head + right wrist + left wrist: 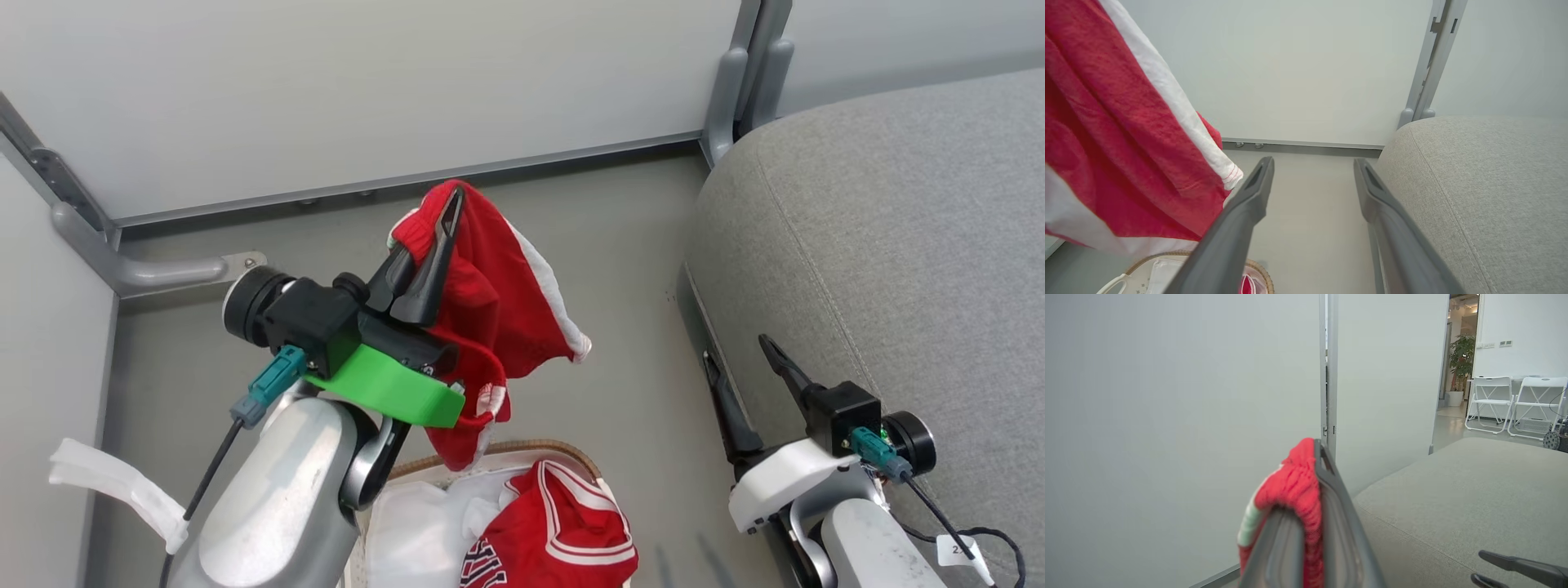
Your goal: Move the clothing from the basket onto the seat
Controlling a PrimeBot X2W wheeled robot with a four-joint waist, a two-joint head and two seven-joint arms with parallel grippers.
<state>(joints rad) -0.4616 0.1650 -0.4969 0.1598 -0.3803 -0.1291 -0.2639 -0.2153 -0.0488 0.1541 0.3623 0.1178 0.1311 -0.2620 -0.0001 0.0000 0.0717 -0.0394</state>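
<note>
My left gripper [451, 200] is clamped tight on the red shorts [498, 302], its two dark fingers pressed together at the tips with a bunched fold of the waistband (ribbed red, a bit of white trim showing) pinched between them. The left wrist view shows that fold wrapped over one finger [1286, 539]. The shorts hang free below the grip, white stripe down the side, raised above the grey floor [637, 269] and well apart from the seat [898, 245]. Their lowest hem dangles over the far rim of the basket [506, 447], and I cannot tell whether it touches. The jersey [563, 531] lies crumpled in the basket on the white lining [416, 523], with part of its black and white lettering visible at the bottom edge. My right gripper [736, 349] holds nothing, fingers spread wide apart. It sits low beside the front edge of the seat, one finger close along the grey fabric, though contact is not clear. A pale wall panel [367, 90] stands behind everything
</note>
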